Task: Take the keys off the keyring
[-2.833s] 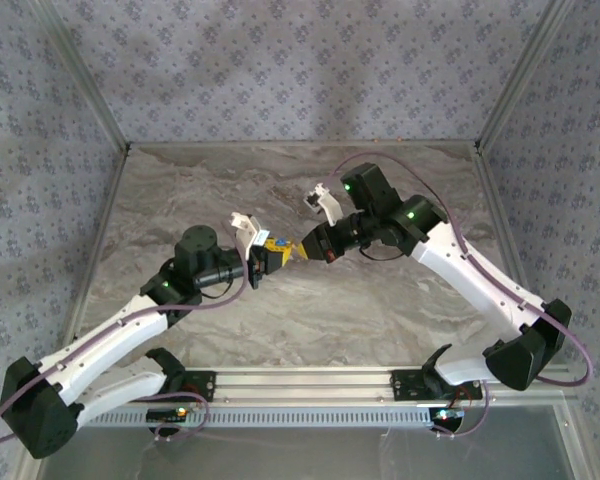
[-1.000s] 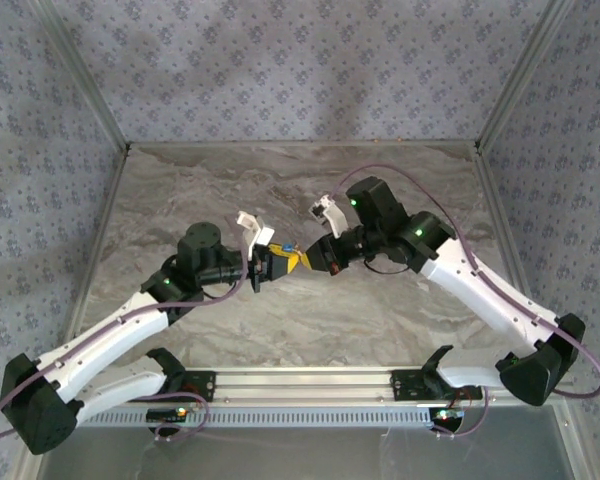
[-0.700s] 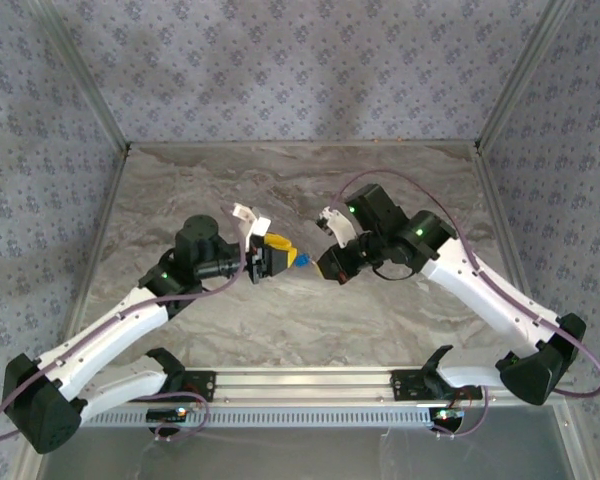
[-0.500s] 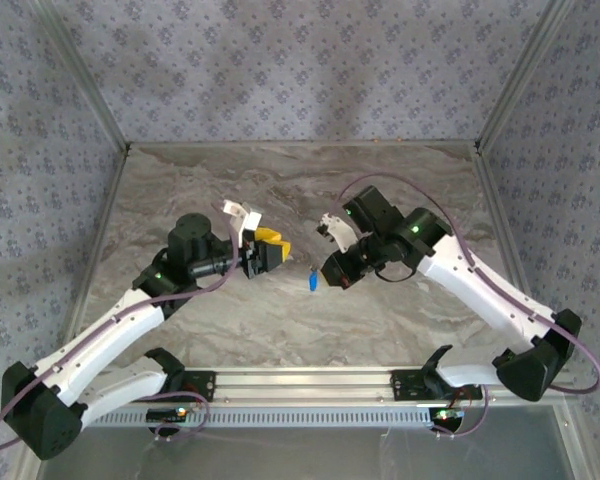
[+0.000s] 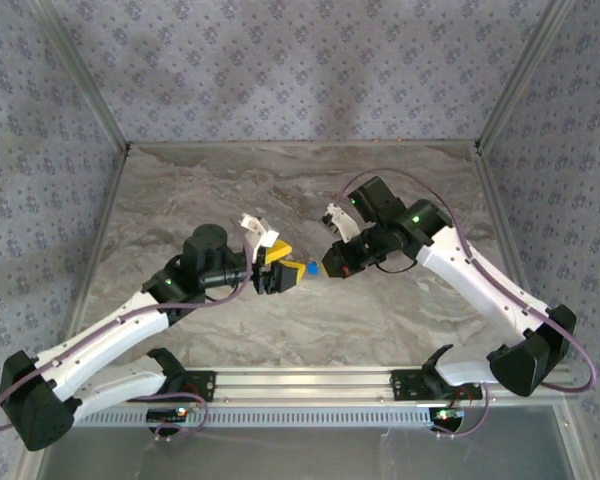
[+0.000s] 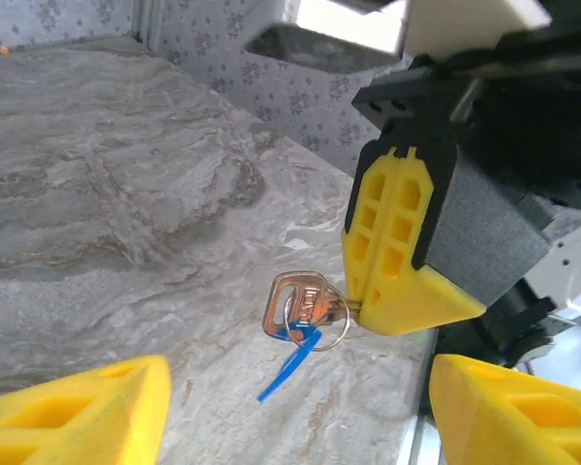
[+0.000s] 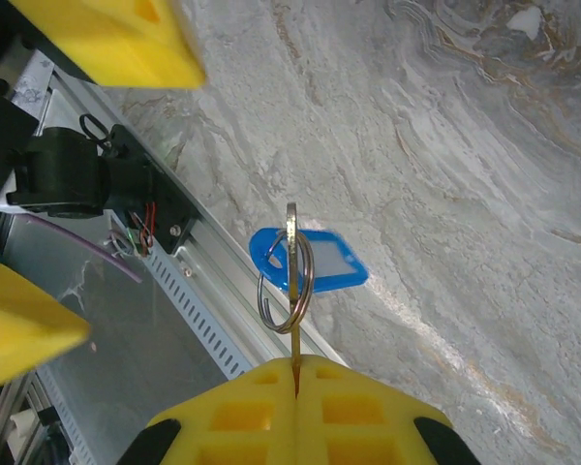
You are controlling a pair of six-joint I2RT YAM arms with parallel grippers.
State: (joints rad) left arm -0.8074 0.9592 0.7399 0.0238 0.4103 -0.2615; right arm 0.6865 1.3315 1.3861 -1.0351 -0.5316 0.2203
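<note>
Metal keys in right gripper, long axis straight outward

I count one key, one keyring and one blue tag. My grippers make two: left gripper, right gripper.

Swinging the left gripper back in, right up beside the keys pinched in the right gripper, closing the gap.

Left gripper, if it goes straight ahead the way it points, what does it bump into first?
Probably the keys, dangling from the shut right gripper straight ahead of the open left gripper; depth is hard to judge.
</note>
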